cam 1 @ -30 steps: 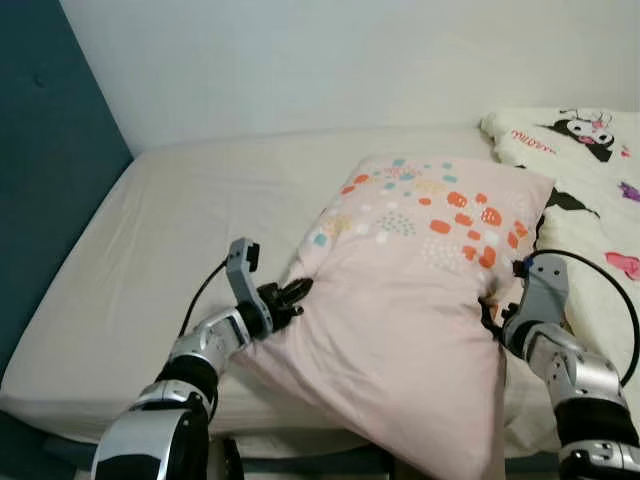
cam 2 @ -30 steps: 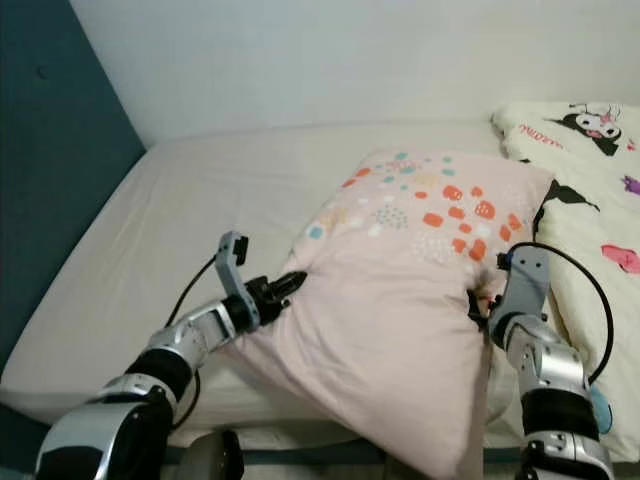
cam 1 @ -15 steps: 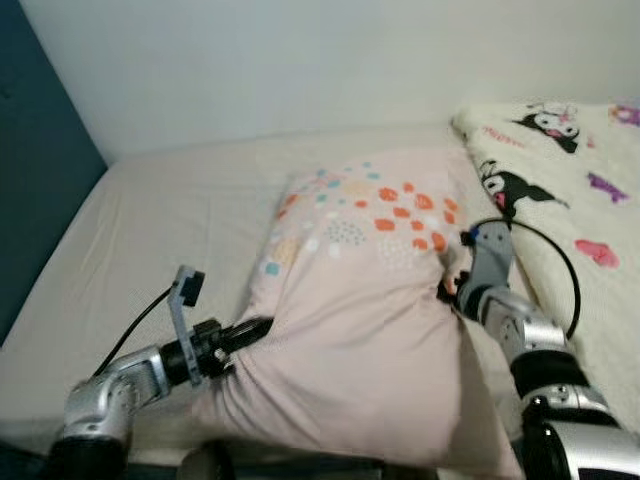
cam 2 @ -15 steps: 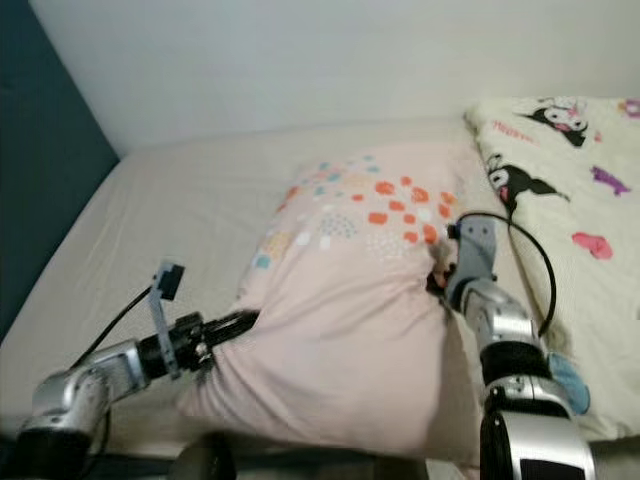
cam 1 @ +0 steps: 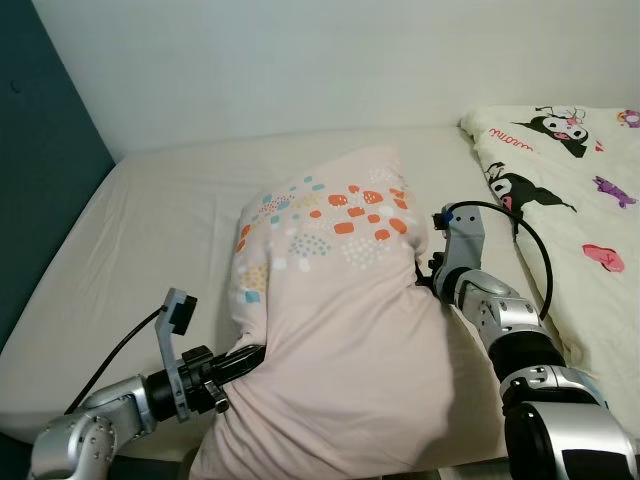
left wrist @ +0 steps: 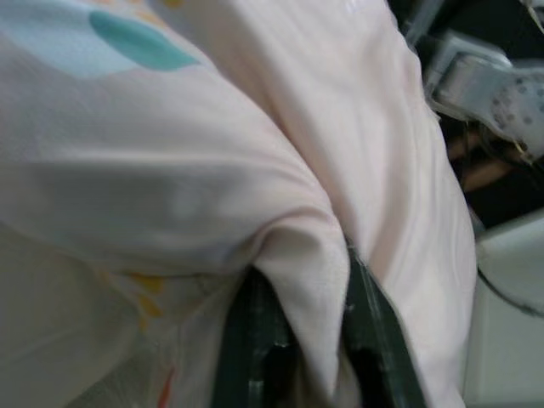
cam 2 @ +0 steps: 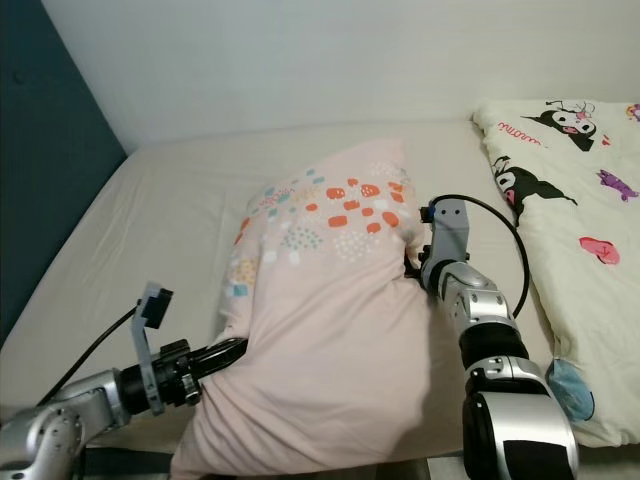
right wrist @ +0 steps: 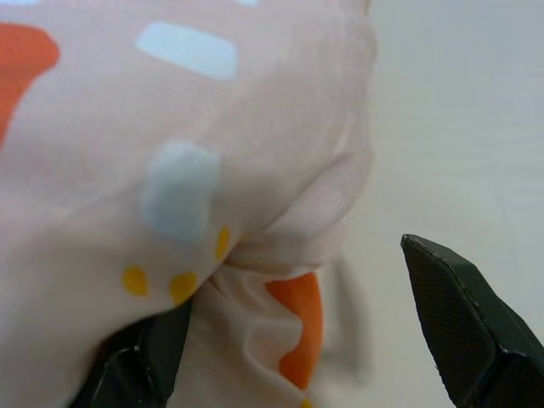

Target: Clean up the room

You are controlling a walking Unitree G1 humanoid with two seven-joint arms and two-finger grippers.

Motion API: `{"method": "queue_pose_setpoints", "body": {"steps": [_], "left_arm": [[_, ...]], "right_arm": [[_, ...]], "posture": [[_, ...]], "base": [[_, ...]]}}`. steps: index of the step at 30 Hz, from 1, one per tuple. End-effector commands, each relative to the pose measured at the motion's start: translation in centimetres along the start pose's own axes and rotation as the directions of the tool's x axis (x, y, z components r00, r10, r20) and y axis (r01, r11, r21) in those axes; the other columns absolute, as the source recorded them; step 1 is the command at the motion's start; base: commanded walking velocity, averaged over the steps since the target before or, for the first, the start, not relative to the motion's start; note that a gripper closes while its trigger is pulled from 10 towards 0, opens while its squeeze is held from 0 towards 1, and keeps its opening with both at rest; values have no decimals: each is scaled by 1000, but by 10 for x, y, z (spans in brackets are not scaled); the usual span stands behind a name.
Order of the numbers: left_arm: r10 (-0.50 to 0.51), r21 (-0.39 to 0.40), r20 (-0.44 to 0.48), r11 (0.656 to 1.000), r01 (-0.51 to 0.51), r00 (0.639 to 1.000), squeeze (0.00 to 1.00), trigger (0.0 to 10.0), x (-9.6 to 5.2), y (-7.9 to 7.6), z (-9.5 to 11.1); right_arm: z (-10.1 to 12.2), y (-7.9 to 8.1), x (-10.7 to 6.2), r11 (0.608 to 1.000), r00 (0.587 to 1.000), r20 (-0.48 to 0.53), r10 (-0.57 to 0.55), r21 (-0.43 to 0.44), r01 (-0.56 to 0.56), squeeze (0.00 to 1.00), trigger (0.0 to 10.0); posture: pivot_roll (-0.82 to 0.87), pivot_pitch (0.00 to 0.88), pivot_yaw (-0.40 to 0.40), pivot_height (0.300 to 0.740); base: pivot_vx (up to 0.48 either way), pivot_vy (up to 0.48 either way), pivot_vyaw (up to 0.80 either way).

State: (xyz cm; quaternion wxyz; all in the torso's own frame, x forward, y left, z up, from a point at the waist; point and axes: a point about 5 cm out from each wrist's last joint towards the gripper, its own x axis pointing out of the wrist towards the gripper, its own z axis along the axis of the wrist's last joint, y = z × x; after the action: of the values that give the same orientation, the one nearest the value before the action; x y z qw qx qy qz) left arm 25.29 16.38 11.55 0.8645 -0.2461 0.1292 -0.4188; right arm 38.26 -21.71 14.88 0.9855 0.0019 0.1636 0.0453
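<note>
Holding a pink pillow [cam 1: 340, 330] beside a cartoon-print blanket [cam 1: 560, 200], left hand.

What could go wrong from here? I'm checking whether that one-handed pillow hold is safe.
The right gripper looks open, with the pillow only against one finger, so that side may slip. The left gripper pinches just a fold of fabric, so the cover could pull free or stretch. The pillow's lower part overhangs the bed edge and might slide off.
</note>
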Motion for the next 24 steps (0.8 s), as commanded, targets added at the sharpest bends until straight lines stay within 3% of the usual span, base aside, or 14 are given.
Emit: {"method": "queue_pose_setpoints", "body": {"steps": [1,2,4,10,13,16,18,20,21,24], "left_arm": [[22,22,25,1000,-22,999,820,9137,1,-2,3],[36,24,36,999,-36,999,1000,10000,1,-2,4],[49,29,48,998,-50,998,1000,10000,-1,-2,5],[80,23,41,996,-81,996,1000,10000,-9,-2,7],[132,23,40,991,-133,990,1000,10000,-31,10,15],[154,30,34,987,-155,987,1000,10000,-40,16,18],[199,16,33,980,-200,979,1000,10000,-54,30,26],[199,16,33,980,-200,979,1000,10000,-54,30,26],[260,6,56,965,-260,964,1000,10000,-60,43,32],[260,6,56,965,-260,964,1000,10000,-60,43,32]], "right_arm": [[-1,4,0,999,1000,-5,27,-17,-27,0,10000],[-3,-2,-4,999,1000,-12,24,-29,-24,0,10000],[-9,-14,-15,997,999,-24,29,-67,-30,0,10000],[-18,-29,-27,994,998,-45,41,-95,-45,0,10000],[-39,-53,-47,990,992,-111,63,-117,-76,0,10000],[-43,-62,-56,988,988,-131,78,-120,-94,0,10000],[-46,-79,-69,987,984,-144,102,-106,-118,0,10000],[-46,-79,-69,987,984,-144,102,-106,-118,0,10000],[-42,-87,-74,992,989,-115,97,-72,-105,0,10000],[-42,-87,-74,992,989,-115,97,-72,-105,0,10000]], "posture": [[57,133,-3,572],[53,132,0,572],[45,128,6,572],[43,122,6,572],[37,121,9,572],[39,123,9,572],[40,124,8,572],[40,124,8,572],[38,126,7,572],[38,126,7,572]], "base": [[0,0,0],[0,0,0],[0,0,0],[0,0,0],[0,0,0],[0,0,0],[0,0,0],[0,0,0],[0,0,0],[0,0,0]]}}
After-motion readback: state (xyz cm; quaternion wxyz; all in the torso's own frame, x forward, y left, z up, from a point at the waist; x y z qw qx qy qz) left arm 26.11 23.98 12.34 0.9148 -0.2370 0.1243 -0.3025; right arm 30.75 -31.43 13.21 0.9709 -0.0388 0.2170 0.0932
